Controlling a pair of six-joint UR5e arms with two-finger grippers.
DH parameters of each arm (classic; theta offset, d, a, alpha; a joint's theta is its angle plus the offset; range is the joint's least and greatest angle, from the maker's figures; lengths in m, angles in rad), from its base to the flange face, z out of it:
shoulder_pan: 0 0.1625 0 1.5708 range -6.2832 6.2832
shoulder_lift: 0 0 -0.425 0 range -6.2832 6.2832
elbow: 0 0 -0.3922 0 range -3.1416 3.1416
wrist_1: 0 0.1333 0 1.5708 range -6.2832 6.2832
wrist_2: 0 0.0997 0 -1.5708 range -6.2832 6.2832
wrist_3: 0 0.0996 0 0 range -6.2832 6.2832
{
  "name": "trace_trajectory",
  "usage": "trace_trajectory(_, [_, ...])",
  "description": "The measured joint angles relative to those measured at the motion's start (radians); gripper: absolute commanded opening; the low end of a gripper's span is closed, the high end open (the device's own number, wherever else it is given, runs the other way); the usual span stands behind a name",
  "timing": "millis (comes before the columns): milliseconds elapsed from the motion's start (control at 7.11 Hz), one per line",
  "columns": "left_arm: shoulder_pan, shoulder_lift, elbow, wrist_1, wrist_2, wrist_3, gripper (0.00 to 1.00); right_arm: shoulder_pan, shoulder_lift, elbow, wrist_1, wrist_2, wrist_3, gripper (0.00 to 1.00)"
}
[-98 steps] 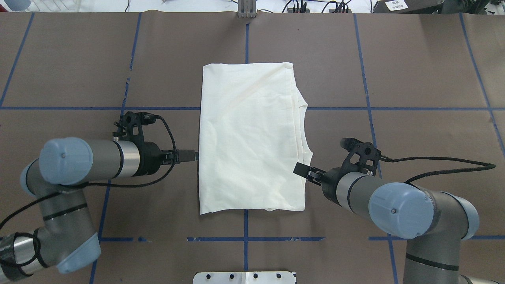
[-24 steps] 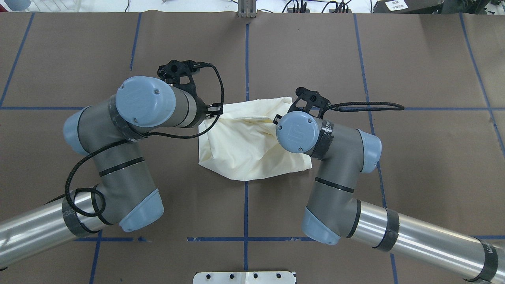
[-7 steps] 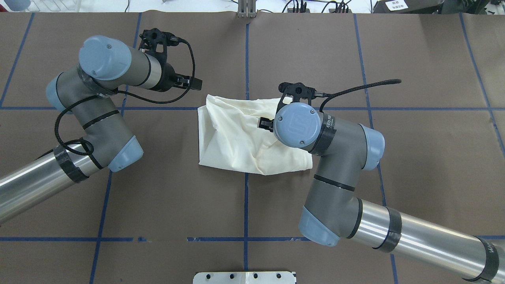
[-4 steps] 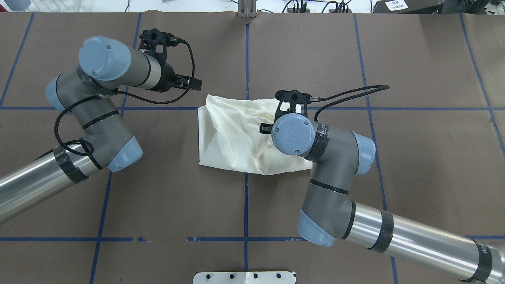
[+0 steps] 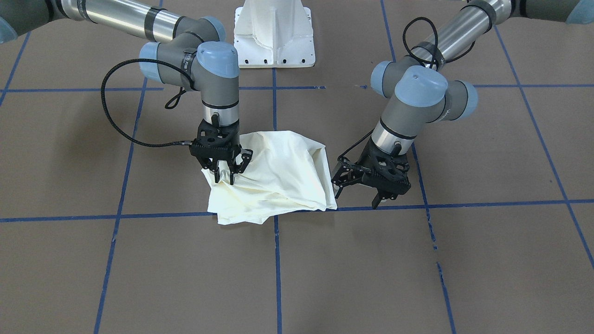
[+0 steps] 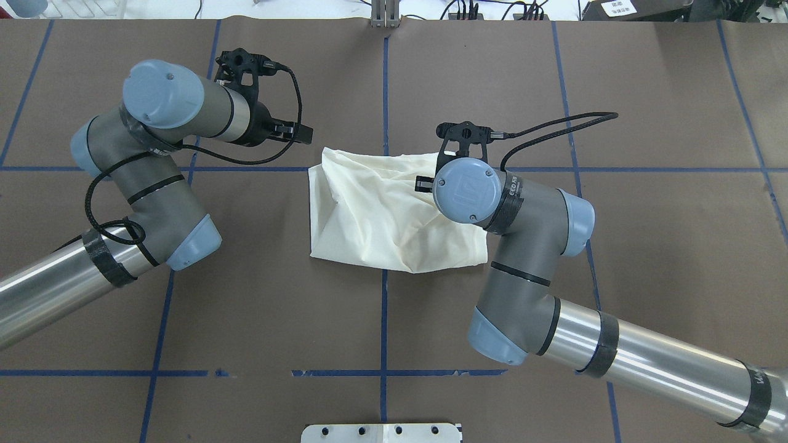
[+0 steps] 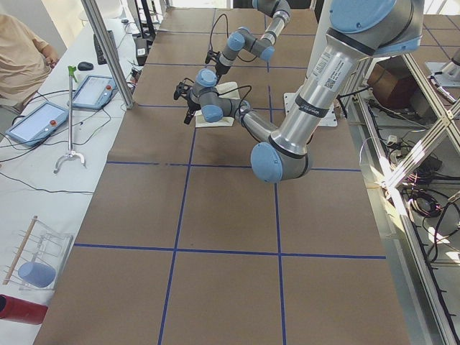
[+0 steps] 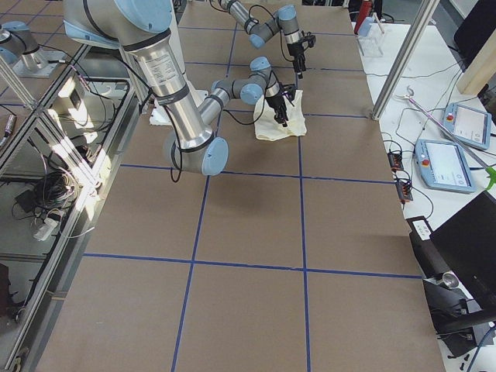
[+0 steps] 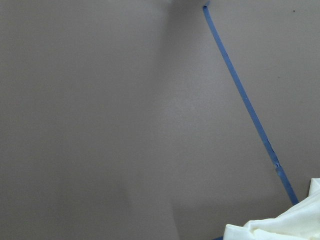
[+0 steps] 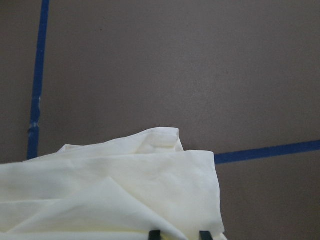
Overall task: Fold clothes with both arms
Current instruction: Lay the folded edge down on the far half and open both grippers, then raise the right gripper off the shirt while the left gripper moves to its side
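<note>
Cream shirt (image 6: 369,215) bunched on the counter (image 6: 554,92).
Overhead: right hand (image 5: 224,181) at its 2 o'clock, left hand (image 5: 355,199) off its 10 o'clock; left spread, empty, right closing on the cloth.

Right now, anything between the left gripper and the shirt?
Nothing. Only a short stretch of bare table separates the left gripper from the shirt, clearest in the overhead view.

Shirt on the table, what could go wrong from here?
The shirt lies rumpled, edges uneven, so folding on may lock creases in. The right gripper has its fingers down in the cloth; rising could snag and drag a layer. The left gripper hangs open off the cloth, unable to steady it.
</note>
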Motion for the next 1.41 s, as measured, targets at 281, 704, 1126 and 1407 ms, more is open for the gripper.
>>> trace_trajectory(281, [0.001, 0.0, -0.001, -0.001, 0.0, -0.002, 1.0, 0.003, -0.001, -0.003, -0.001, -0.002, 0.008, 0.0])
trace_trajectory(704, [0.003, 0.001, -0.002, 0.0, 0.001, -0.022, 1.0, 0.034, 0.015, -0.067, 0.014, -0.004, 0.005, 0.33])
trace_trajectory(1126, [0.005, 0.0, -0.005, -0.003, 0.001, -0.024, 1.0, 0.056, 0.041, -0.164, 0.131, -0.004, -0.012, 1.0])
trace_trajectory(1407, [0.031, 0.019, -0.014, -0.076, 0.0, -0.035, 1.0, 0.128, 0.059, -0.16, 0.146, 0.113, -0.063, 1.0])
